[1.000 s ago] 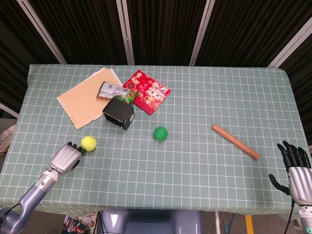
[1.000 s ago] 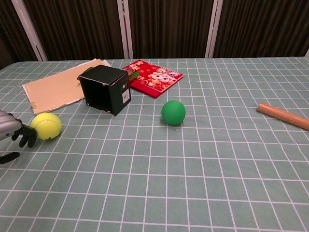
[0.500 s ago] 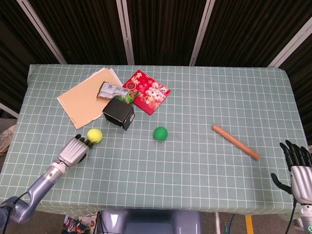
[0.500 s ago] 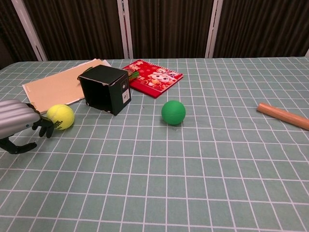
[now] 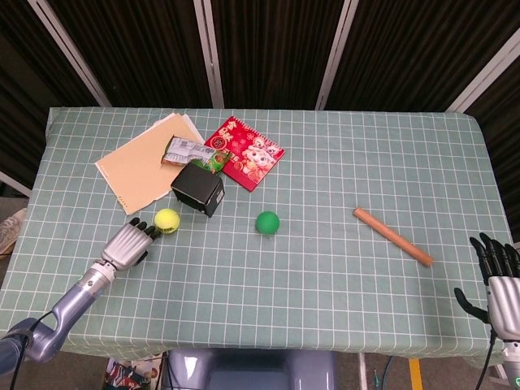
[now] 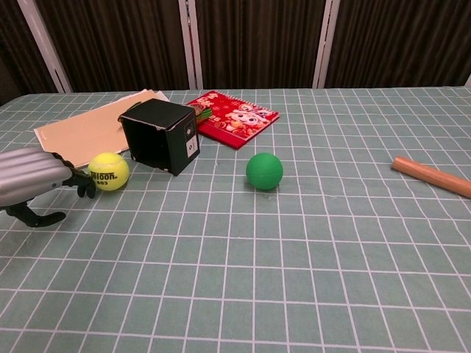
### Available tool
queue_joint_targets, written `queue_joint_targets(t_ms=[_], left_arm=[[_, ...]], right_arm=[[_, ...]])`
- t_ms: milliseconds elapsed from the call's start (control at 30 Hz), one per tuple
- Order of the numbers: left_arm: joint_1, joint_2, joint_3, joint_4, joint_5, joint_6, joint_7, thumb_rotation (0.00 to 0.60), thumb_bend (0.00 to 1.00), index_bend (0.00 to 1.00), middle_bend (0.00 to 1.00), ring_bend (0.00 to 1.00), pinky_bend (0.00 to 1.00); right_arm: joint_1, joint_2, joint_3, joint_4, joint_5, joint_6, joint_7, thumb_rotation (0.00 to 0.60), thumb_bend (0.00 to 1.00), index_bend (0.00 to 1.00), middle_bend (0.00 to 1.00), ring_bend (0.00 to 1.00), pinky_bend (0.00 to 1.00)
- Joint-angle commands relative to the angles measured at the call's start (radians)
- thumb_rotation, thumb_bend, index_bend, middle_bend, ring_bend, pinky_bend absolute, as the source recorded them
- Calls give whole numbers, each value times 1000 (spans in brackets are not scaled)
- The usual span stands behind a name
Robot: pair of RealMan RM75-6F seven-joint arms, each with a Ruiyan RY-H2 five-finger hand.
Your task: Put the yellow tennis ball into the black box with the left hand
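Observation:
The yellow tennis ball (image 5: 167,220) (image 6: 109,171) lies on the tablecloth just left of the black box (image 5: 197,188) (image 6: 159,135). The box sits tilted, its top closed-looking from here. My left hand (image 5: 130,244) (image 6: 33,180) lies low on the table to the left of the ball and slightly nearer me, fingers stretched toward it with the fingertips (image 6: 85,185) touching or nearly touching it; it holds nothing. My right hand (image 5: 500,272) hangs open off the table's right front corner, far from the ball.
A green ball (image 5: 267,222) (image 6: 264,170) lies right of the box. A wooden stick (image 5: 392,236) (image 6: 431,176) lies at the right. A red booklet (image 5: 246,152), a tan folder (image 5: 138,165) and a green packet (image 5: 193,152) lie behind the box.
The tennis ball has rolled right and away from me, toward the black box, with my left hand following behind it. The right hand has hardly moved.

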Motion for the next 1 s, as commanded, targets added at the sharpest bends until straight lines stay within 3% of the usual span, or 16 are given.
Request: queue_joint_targets(t_ms=[33,300,567,1000], left_arm=[[-4,-2,0,1,-3,-2,-2,600,362,280,317,288,277],[-15,-14,3,8,-13,-7,-13,600,362,216,265,223,245],[-41,-46,-3,43,-20,-20,-37,600,361,191,215,158,141],[-79,-95,-8,112,4,20,-119,600,360,181,211,150,119]], right_arm=[[-2,1,2,0,0,5,4,600,318,0,0,0,0],[0,1,1,3,-2,0,4,600,318,0,0,0,0],[-1,1,2,4,-1,0,3,600,318,0,0,0,0],[-4,5,4,4,0,7,11,600,317,0,0,0,0]])
